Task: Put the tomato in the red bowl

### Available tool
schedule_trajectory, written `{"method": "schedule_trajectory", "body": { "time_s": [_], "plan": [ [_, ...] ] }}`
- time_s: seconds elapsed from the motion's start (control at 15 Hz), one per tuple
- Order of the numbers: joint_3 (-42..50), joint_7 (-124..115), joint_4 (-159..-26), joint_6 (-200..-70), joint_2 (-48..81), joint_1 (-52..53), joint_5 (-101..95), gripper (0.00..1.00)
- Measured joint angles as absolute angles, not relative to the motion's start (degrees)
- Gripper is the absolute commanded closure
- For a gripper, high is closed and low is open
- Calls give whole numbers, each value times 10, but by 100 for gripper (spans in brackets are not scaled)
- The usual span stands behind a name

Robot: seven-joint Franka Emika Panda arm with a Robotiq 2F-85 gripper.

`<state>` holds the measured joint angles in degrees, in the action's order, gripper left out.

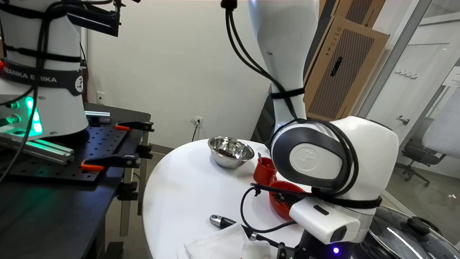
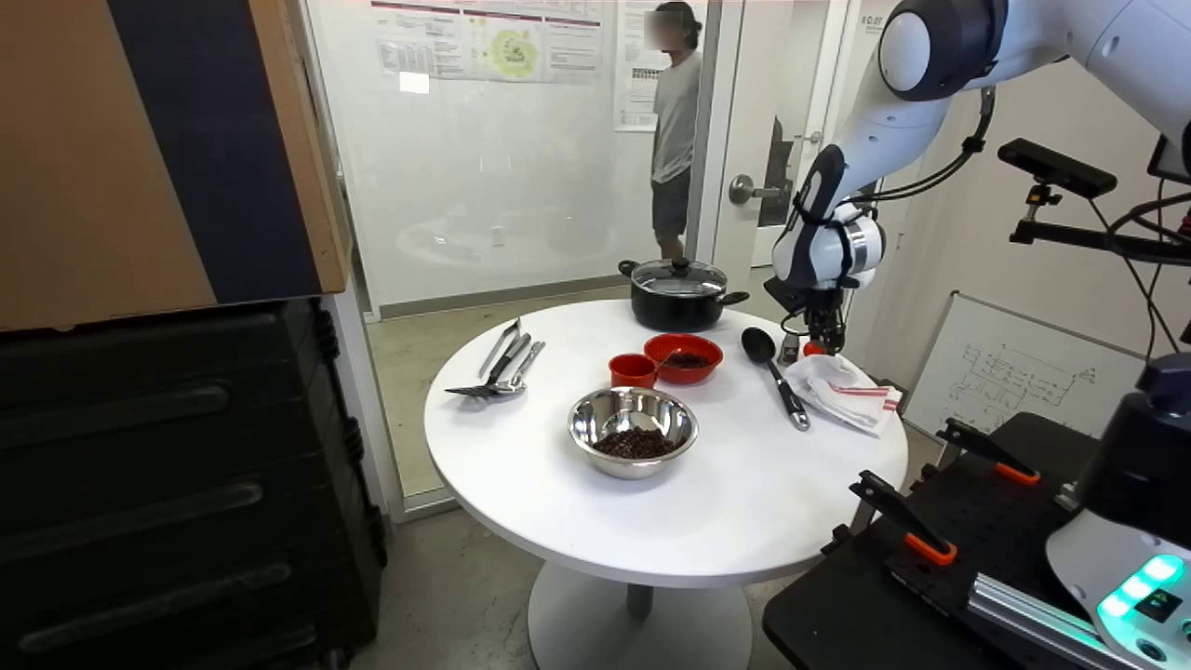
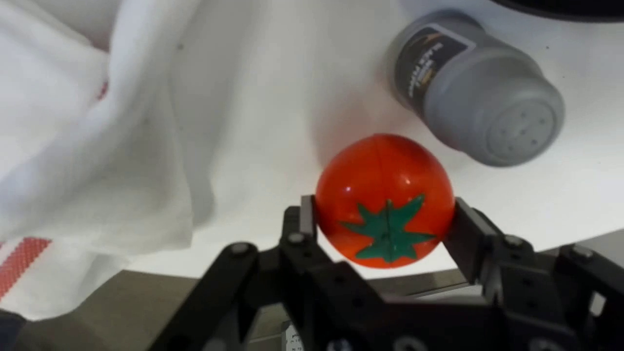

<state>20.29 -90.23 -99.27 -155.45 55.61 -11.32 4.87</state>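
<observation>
The tomato [image 3: 380, 165] is a round, shiny red ball with a green star-shaped leaf mark, seen in the wrist view. My gripper [image 3: 385, 202] has one finger pad against each side of it and is shut on it. I cannot tell whether the tomato touches the table. In an exterior view the tomato [image 2: 812, 349] shows beside my gripper [image 2: 828, 342] near the table's edge. The red bowl [image 2: 686, 375] stands away from the gripper with dark bits inside. It also shows, partly hidden by the arm, in an exterior view [image 1: 278, 208].
A grey pepper shaker [image 3: 480, 92] stands right beside the tomato. A white cloth [image 2: 842, 391] and a black ladle [image 2: 780, 380] lie close by. A red cup [image 2: 633, 374], a steel bowl [image 2: 595, 451], a lidded black pot [image 2: 675, 312] and utensils [image 2: 507, 363] are on the round white table.
</observation>
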Motion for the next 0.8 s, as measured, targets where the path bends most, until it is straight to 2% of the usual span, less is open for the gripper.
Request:
{"method": "schedule_trajectory", "body": {
  "time_s": [0.53, 0.8],
  "plan": [
    [224, -780, -1058, -1554, 422, -122, 48, 62],
    [221, -748, -1085, -1554, 384, -93, 40, 62]
  ]
}}
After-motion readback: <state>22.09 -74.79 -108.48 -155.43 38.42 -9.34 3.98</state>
